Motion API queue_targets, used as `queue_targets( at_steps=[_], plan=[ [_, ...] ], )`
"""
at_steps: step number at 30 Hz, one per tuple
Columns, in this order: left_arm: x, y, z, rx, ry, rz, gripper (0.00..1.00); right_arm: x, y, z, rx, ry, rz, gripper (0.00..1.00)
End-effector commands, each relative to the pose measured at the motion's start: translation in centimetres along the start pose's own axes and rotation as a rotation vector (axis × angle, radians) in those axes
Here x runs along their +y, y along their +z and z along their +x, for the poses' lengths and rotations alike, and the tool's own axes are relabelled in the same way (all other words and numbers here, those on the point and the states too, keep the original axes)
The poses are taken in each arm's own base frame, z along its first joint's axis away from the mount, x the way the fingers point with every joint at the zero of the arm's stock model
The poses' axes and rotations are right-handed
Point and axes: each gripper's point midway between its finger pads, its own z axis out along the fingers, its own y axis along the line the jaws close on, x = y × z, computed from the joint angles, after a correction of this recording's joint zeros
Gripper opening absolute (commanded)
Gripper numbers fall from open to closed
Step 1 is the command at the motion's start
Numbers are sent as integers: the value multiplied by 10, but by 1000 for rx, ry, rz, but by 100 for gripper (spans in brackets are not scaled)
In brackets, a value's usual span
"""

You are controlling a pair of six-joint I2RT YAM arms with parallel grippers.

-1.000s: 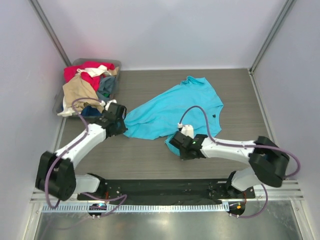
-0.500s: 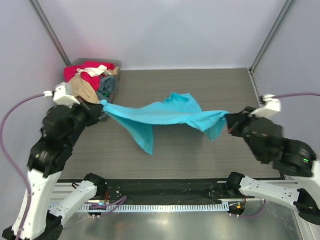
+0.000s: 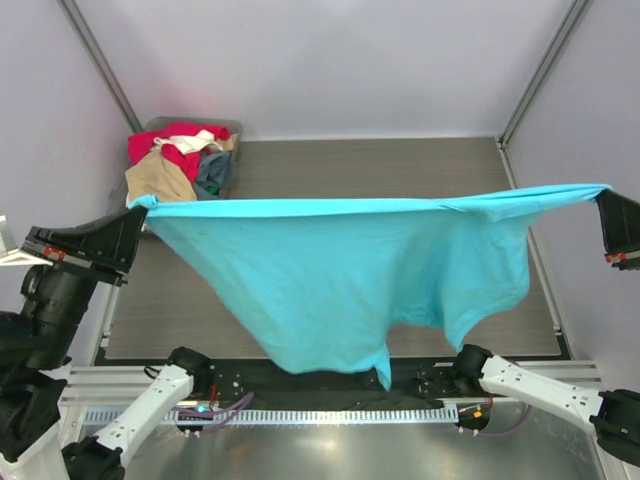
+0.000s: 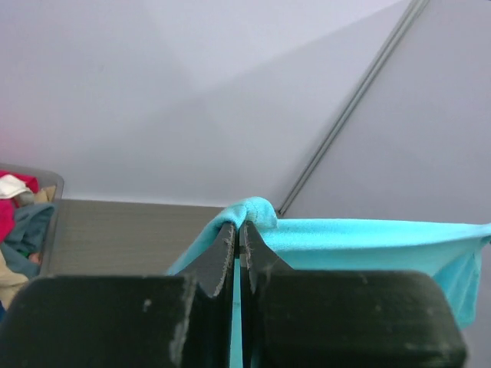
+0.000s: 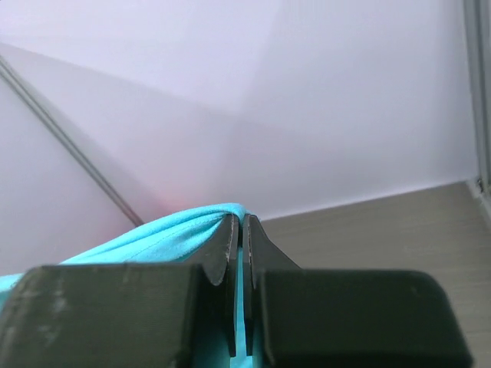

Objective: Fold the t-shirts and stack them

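Top view: turquoise t-shirt [image 3: 330, 270] hangs spread in the air between both arms, above the grey table [image 3: 400, 165]; other t-shirts [image 3: 175, 160] fill the bin [image 3: 225, 124]. Light, limp cloth: hold it at corners. Left wrist view: left gripper [image 4: 238, 230] pinches its edge, jaws closed. Right wrist view: right gripper [image 5: 240, 226] likewise. Pale walls enclose the cell.

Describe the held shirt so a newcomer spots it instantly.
Over the grey table, the turquoise t-shirt hangs stretched between the left end effector and right end effector, spanning nearly the table's width. It is the only shirt airborne and spread; the other shirts lie crumpled in the bin at the far left.
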Motion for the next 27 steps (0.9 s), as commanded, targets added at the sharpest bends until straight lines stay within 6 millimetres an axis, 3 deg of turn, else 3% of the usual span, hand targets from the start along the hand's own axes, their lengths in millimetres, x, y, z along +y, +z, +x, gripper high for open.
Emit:
queue_targets(
  at_steps=[1, 4, 5, 8, 9, 12, 13, 14, 15, 16, 17, 18, 19, 20, 21, 22, 23, 24, 25, 26, 27],
  plan=[
    [-2, 29, -22, -65, 52, -15, 0, 6, 34, -20, -62, -188, 148, 1],
    [10, 75, -3, 8, 35, -90, 0, 9, 59, -6, -32, -328, 264, 1],
    [21, 101, 13, 69, 29, -146, 0, 10, 68, 4, -17, -372, 323, 1],
    [49, 134, 47, 174, 11, -293, 0, 23, 90, 32, -13, -443, 368, 1],
    [64, 155, 74, 243, 15, -348, 0, 24, 95, 40, -9, -461, 386, 1],
    [89, 190, 125, 356, 18, -418, 0, 34, 127, 81, 14, -567, 402, 1],
    [108, 213, 162, 433, 19, -466, 1, 28, 145, 101, 28, -588, 427, 1],
    [121, 223, 180, 466, 7, -496, 0, -3, 162, 102, 25, -607, 527, 1],
    [143, 234, 198, 503, -19, -541, 0, -15, 204, 145, 134, -663, 469, 1],
    [170, 254, 238, 569, -77, -595, 0, -37, 226, 160, 171, -641, 501, 1],
    [188, 265, 264, 622, -118, -611, 1, -58, 249, 176, 193, -587, 531, 1],
    [210, 272, 281, 658, -154, -649, 9, -99, 272, 189, 230, -585, 615, 1],
    [234, 289, 321, 761, -186, -690, 26, -119, 317, 235, 344, -582, 609, 1],
    [243, 292, 336, 822, -202, -713, 75, -137, 340, 266, 425, -559, 631, 8],
    [243, 300, 334, 844, -198, -717, 82, -148, 357, 286, 500, -565, 646, 31],
    [231, 305, 317, 848, -192, -708, 88, -157, 377, 317, 611, -594, 666, 35],
    [236, 307, 329, 878, -166, -715, 97, -150, 379, 309, 594, -580, 673, 39],
    [230, 308, 325, 869, -147, -706, 100, -142, 386, 303, 553, -544, 649, 47],
    [237, 303, 344, 896, -140, -719, 100, -160, 372, 349, 679, -565, 652, 52],
    [222, 301, 320, 842, -141, -680, 100, -147, 365, 326, 628, -533, 631, 57],
    [219, 298, 319, 823, -144, -663, 100, -141, 369, 323, 571, -481, 610, 71]
  ],
)
